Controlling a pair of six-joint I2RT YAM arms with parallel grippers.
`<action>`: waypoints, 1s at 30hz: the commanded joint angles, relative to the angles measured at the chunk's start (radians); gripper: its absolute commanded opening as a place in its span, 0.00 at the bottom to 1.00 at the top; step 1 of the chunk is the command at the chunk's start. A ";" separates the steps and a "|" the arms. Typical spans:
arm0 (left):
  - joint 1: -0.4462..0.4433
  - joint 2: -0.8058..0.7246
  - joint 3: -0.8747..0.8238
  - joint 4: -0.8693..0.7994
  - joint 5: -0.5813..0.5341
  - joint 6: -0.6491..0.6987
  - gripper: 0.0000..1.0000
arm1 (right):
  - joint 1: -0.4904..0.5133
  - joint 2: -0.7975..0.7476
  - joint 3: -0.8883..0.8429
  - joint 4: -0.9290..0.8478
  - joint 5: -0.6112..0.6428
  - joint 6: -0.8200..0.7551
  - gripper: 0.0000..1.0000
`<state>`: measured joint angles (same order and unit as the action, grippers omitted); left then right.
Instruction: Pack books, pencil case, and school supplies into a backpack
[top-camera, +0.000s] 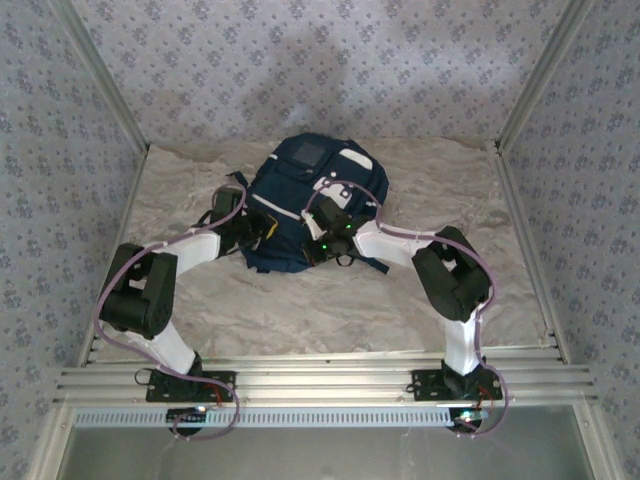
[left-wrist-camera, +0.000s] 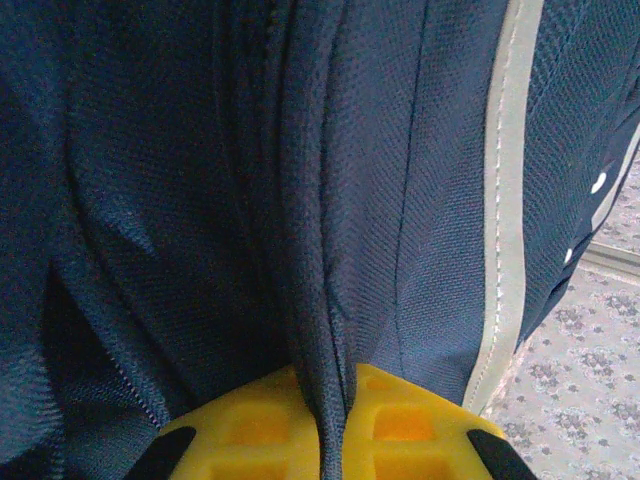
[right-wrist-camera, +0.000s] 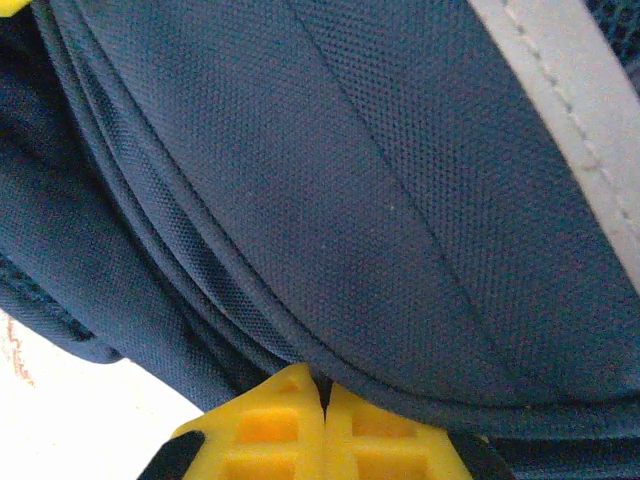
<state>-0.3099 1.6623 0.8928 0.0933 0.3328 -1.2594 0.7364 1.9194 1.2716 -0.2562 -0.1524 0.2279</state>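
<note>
Top view: navy backpack (top-camera: 300, 195) lies flat on the creased pale table cover (top-camera: 430, 190), a bit past table centre; grey square patch (top-camera: 310, 152) at its 12 o'clock end, white patch (top-camera: 357, 160) at about 1 o'clock; dark strap (top-camera: 365, 263) trails off at 5 o'clock; floral wall panels (top-camera: 300, 60) enclose three sides.

Left gripper (top-camera: 263, 228) sits on the backpack's 8 o'clock edge; right gripper (top-camera: 322, 243) on the lower edge near 6 o'clock, green lights on its wrist; the two are near each other with navy fabric between them.

Left wrist view: left gripper (left-wrist-camera: 330, 400) at 6 o'clock, yellow fingers (left-wrist-camera: 255, 425) clamped on a raised fold of the backpack (left-wrist-camera: 250, 200), the fold running up toward 12; pale grey stripe (left-wrist-camera: 500, 200) at 3 o'clock; floral surface (left-wrist-camera: 585, 370) at 4 o'clock.

Right wrist view: right gripper (right-wrist-camera: 325, 400) at 6 o'clock, yellow fingers (right-wrist-camera: 265, 425) pressed together, tips against the piped edge of the backpack (right-wrist-camera: 300, 180); closed for sure, can't tell if any fabric is caught between them; pale stripe (right-wrist-camera: 575, 110) at 2 o'clock; table cover (right-wrist-camera: 80, 420) at 8 o'clock.
</note>
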 joint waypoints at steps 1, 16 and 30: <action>0.001 -0.045 -0.001 0.033 0.025 -0.012 0.00 | -0.036 -0.057 -0.050 -0.058 0.026 -0.037 0.00; 0.060 -0.062 0.016 -0.041 0.048 0.068 0.00 | -0.192 -0.153 -0.036 -0.285 0.031 -0.298 0.00; 0.060 -0.065 0.024 -0.087 0.136 0.118 0.00 | -0.347 0.048 0.222 -0.291 0.065 -0.436 0.00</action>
<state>-0.2806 1.6436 0.9005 0.0704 0.4606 -1.1999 0.4770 1.9270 1.4273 -0.5228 -0.2260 -0.1776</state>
